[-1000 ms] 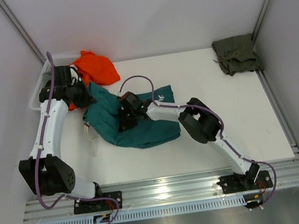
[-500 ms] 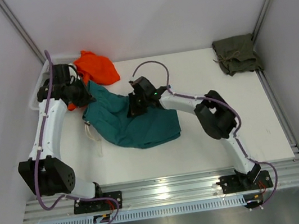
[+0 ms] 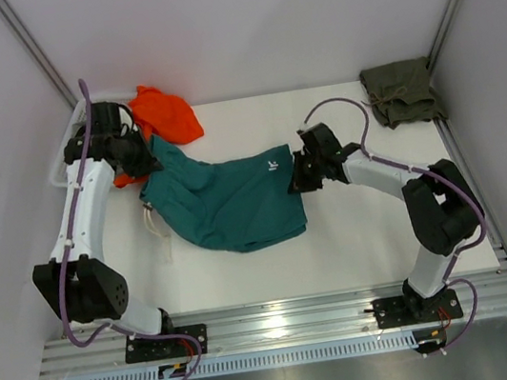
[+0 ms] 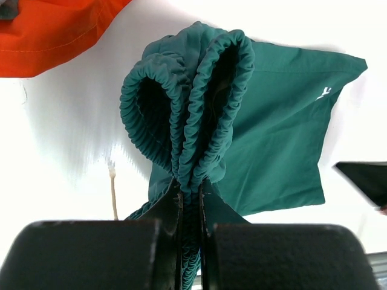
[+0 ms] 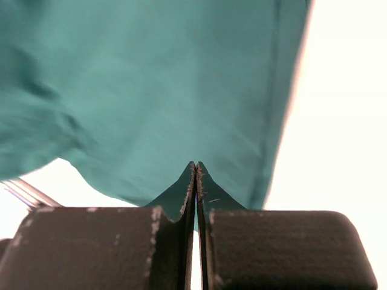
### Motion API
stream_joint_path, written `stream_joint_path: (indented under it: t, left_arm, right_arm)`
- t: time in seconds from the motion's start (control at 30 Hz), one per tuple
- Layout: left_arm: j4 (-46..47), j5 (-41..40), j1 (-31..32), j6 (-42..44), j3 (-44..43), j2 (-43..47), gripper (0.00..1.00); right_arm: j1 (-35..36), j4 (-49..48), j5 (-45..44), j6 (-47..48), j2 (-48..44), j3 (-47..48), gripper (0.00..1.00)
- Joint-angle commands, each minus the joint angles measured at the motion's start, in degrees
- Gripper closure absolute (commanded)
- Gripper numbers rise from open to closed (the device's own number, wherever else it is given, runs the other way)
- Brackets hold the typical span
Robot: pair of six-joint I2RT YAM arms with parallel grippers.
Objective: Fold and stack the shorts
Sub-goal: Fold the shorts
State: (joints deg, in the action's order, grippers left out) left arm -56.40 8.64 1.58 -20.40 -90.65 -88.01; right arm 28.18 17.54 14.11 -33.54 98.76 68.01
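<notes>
Table (image 3: 357, 231): white and walled in, with both arms reaching out over it from the near rail.
Teal shorts (image 3: 227, 204): the biggest cloth here, spread across the left-centre of the table and held up by the left gripper only. The waistband is at the far left, the leg hems toward the middle.
Left gripper (image 3: 139, 165): jaws squeezed tight on the gathered elastic waistband. In the wrist view the band bunches up in loops above the fingertips (image 4: 181, 199), lifted well off the table.
Right gripper (image 3: 301, 175): jaws pressed together with barely a slit between them, empty, a little above the shorts' right end, just beside the small white logo (image 3: 271, 161).
Orange cloth (image 3: 165, 115): a crumpled heap at the far-left corner, partly over the rim of a white bin (image 3: 59, 168) and next to the left gripper.
Olive shorts (image 3: 400, 92): folded into a small bundle in the far-right corner, well apart from the teal pair.
Cord (image 3: 156, 234): off-white, trailing on the table off the left edge of the teal pair.
</notes>
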Motion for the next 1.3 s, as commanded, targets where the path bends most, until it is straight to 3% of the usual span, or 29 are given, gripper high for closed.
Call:
stream_joint_path:
  t: [0.0, 0.33, 0.47, 0.87, 1.07, 1.27]
  left_arm:
    - [-0.99, -1.87, 1.4, 0.37, -4.27, -0.32, 1.0]
    - [-4.76, -8.38, 8.68, -2.53, -9.18, -2.51, 1.0]
    - [-11.17, -17.34, 13.87, -8.14, -14.62, -7.96, 1.0]
    - [-13.03, -23.05, 26.71, -19.49, -23.51, -16.31, 1.0]
    - [-17.5, -30.6, 33.47, -24.94, -31.94, -22.19, 1.0]
    - [-19.19, -30.35, 34.8, -26.44, -35.3, -27.04, 1.0]
  right_arm:
    - [1.43, 1.09, -1.01, 2.08, -1.2, -4.54, 1.0]
    - [2.05, 0.65, -1.54, 2.43, 4.59, -6.4, 1.0]
    - [3.54, 0.31, -1.98, 2.34, 6.53, -7.1, 1.0]
    - [6.88, -1.19, -1.89, -1.09, 11.01, -7.8, 1.0]
    - [6.01, -1.02, -1.89, -1.27, 9.53, -8.86, 1.0]
    - [2.67, 3.72, -3.99, 0.58, 4.61, -8.6, 1.0]
